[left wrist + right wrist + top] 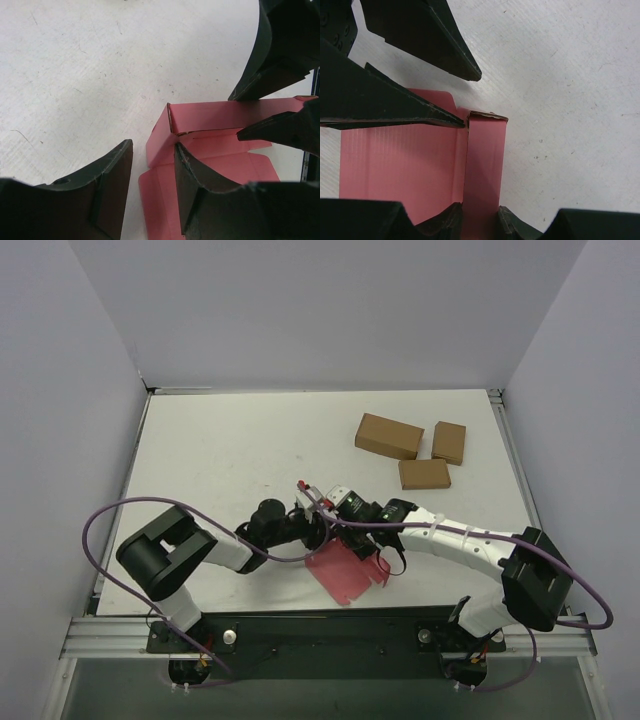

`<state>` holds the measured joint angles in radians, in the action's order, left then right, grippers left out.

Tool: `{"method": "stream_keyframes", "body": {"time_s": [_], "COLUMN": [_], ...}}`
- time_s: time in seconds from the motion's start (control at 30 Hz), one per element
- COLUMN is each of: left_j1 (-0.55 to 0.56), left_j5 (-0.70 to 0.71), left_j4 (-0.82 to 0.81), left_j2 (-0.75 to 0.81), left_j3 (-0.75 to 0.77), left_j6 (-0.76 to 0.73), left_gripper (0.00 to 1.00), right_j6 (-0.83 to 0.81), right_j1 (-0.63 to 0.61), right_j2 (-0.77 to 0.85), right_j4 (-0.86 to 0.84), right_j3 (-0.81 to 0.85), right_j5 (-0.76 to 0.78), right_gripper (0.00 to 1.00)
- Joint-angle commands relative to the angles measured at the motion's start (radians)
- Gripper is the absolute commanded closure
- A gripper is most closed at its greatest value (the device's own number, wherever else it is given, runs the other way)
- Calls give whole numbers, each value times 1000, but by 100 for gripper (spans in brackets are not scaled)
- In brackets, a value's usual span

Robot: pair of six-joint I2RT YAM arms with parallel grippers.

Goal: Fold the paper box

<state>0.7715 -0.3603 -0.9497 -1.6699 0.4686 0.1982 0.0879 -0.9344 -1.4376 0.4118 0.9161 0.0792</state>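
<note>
Now the right tool [480, 225] pinches a raised wall of the paper box [345, 575], holding it upright at the front of the counter [230, 450]; the left tool [154, 167], spread, straddles the end flap, seemingly to fold it.

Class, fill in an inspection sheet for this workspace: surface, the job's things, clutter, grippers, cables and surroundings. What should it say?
Surface: white table, lightly scuffed, no spills seen.
Job's things: pink paper box near the front edge, partly folded; one side wall stands up, the rest lies flat.
Clutter: three brown boxes at the far right, well apart from the work.
Grippers: right gripper shut on the raised wall; left gripper open, straddling the end flap at the corner.
Cables: a purple cable loops out from each arm.
Surroundings: plain pale walls on three sides; metal rails edge the table, with a dark beam at the front.
</note>
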Motion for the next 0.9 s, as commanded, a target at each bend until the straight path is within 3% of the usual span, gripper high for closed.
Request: {"method": "stream_keyframes", "body": {"time_s": [0.0,0.27,0.5,0.77,0.87], "left_j1": [34,34,43,43,43], "left_j5": [0,4,11,35,50], "left_j4": [-204,-271,-389,-419,-475], "left_j2": [-33,-56,-97,-100,-85], "left_j3": [-5,-18,-53,-73,-119], "left_j6": [-37,-69,-95,-83,-59], "left_gripper": [52,55,47,49,38], "right_j6": [-4,-4,-11,-8,-7], "right_j1": [-1,19,43,54,59], "right_j2": [29,48,59,52,51], "right_j4": [-31,-41,-53,-51,-53], "right_j3": [-6,-17,-31,-33,-34], "right_j5": [-64,-127,-190,-194,-196], "right_gripper": [83,83,83,83,83]}}
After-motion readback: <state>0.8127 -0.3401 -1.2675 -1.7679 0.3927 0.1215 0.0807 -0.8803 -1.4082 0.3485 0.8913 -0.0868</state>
